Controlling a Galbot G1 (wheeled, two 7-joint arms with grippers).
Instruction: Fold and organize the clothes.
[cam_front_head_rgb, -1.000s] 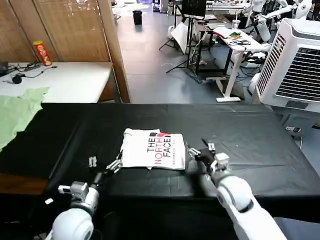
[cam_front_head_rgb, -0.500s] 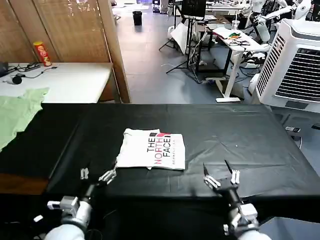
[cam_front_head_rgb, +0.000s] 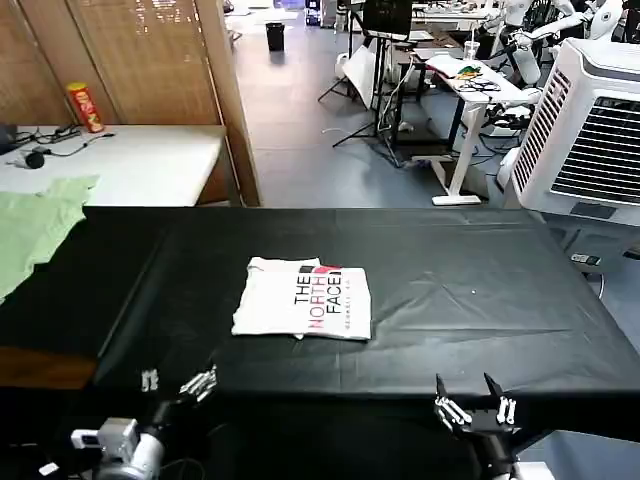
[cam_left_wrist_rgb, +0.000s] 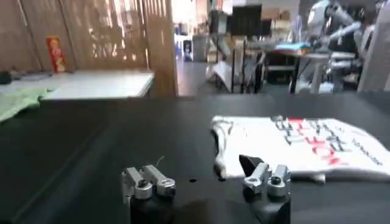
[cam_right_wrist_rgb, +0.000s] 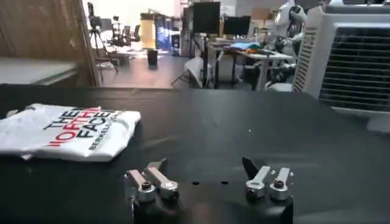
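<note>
The folded T-shirt (cam_front_head_rgb: 303, 298) lies mid-worktop (cam_front_head_rgb: 480, 290); left pincer (cam_front_head_rgb: 176, 382) and right pincer (cam_front_head_rgb: 476, 409), both spread, apparently hover nearer its front edge.

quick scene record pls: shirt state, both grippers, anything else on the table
shirt: white T-shirt, folded into a compact rectangle, "THE NORTH FACE" print up, mid-table
surface: black table cover
left gripper: open, empty, at the near table edge, apart from the shirt
right gripper: open, empty, at the near table edge, apart from the shirt
other: pale green garment at the table's far left end
</note>
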